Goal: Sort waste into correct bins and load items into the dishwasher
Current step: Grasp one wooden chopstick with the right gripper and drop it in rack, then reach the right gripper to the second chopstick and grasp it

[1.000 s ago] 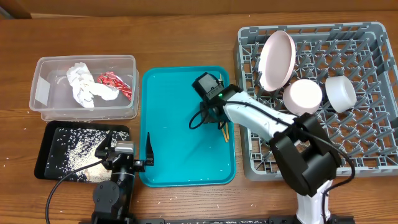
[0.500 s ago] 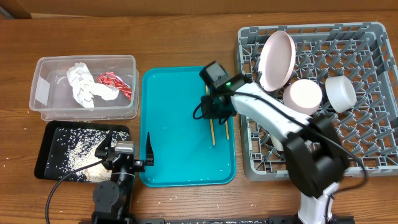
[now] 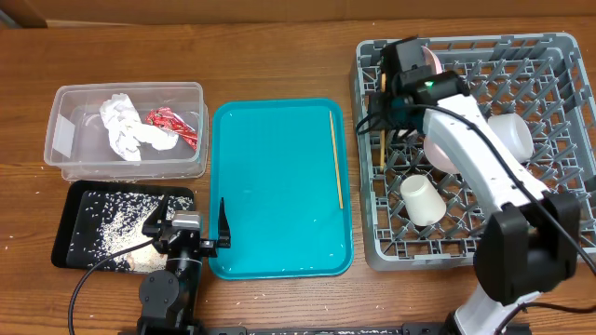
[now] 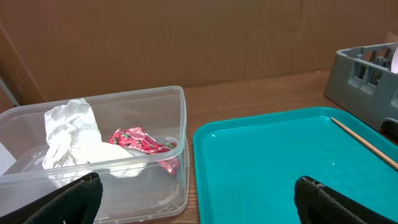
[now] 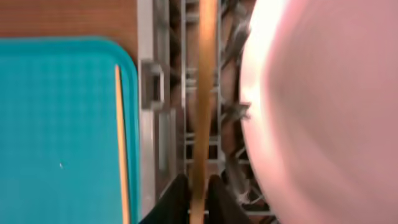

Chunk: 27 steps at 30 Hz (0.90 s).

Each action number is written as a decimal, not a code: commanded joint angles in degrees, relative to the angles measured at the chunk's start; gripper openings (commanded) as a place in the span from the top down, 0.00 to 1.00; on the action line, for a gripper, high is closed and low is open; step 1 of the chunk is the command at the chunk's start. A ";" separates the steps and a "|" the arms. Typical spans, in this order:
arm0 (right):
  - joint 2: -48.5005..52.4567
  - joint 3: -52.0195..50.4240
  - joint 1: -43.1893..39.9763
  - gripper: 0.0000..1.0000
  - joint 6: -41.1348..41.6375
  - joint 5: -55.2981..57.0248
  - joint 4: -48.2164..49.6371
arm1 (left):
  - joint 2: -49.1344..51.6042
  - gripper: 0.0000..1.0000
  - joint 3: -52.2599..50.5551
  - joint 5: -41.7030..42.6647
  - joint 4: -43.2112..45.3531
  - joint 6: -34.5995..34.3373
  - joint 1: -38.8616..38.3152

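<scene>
Your right claw (image 5: 198,202) is pinching a chopstick (image 5: 204,93), which is running blurred up the frame over the grey rack (image 5: 149,134), with the pink plate (image 5: 323,112) looming blurred just to its right. The other chopstick (image 5: 122,143) is lying along the edge of the teal tray (image 5: 56,124) beside the rack, and the wooden table (image 5: 62,15) is showing at top left.

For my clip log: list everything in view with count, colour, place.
clear tub: 1, transparent, left rear
tissue: 1, white, in clear tub
wrapper: 1, red, in clear tub
black tray: 1, black, front left
rice grains: many, whitish, in black tray
teal tray: 1, teal, centre
chopsticks: 2, wooden, one on teal tray, one in right pincer at rack
dish rack: 1, grey, right
plate: 1, pink, in rack
bowls: 2, white and pale pink, in rack
cup: 1, white, in rack
left pincer: open, by black tray
right pincer: shut on chopstick
</scene>
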 commanded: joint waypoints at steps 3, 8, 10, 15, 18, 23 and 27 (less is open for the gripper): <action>-1.57 1.40 3.17 0.46 -1.01 -1.40 -1.81 | -0.61 0.00 -0.24 0.31 0.20 1.11 0.35; -3.28 1.84 7.58 0.42 0.74 -14.10 -2.89 | -0.61 0.00 -0.24 0.31 0.20 1.11 0.35; -3.02 0.55 11.82 0.46 2.84 -12.90 -1.70 | -0.61 0.00 -0.24 0.31 0.20 1.11 0.35; 0.37 -5.29 19.67 0.47 11.54 6.93 5.42 | -0.61 0.00 -0.24 0.31 0.20 1.11 0.35; 4.22 -7.43 20.28 0.47 11.74 11.89 9.64 | -0.61 0.00 -0.24 0.31 0.20 1.11 0.35; 9.86 -7.43 18.03 0.47 11.72 13.51 11.23 | -0.61 0.00 -0.24 0.31 0.20 1.11 0.35; 12.92 -7.43 15.43 0.63 11.67 8.31 11.28 | -0.61 0.00 -0.24 0.31 0.20 1.11 0.35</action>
